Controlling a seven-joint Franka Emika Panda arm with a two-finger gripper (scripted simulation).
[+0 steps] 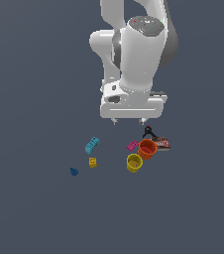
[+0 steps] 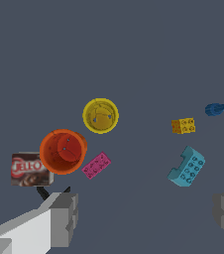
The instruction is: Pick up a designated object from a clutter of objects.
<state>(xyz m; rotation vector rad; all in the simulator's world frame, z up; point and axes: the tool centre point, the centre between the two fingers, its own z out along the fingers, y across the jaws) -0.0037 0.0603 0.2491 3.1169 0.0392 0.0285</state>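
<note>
Dark grey bench carries everything. My tool hangs above it with its jaws spread wide and empty. The black clamp lies just behind the orange cup and beside the red packet; in the wrist view only its prongs show past one finger. Descending from here, I could strike the cup's rim or pinch the packet instead, since all three crowd together.
</note>
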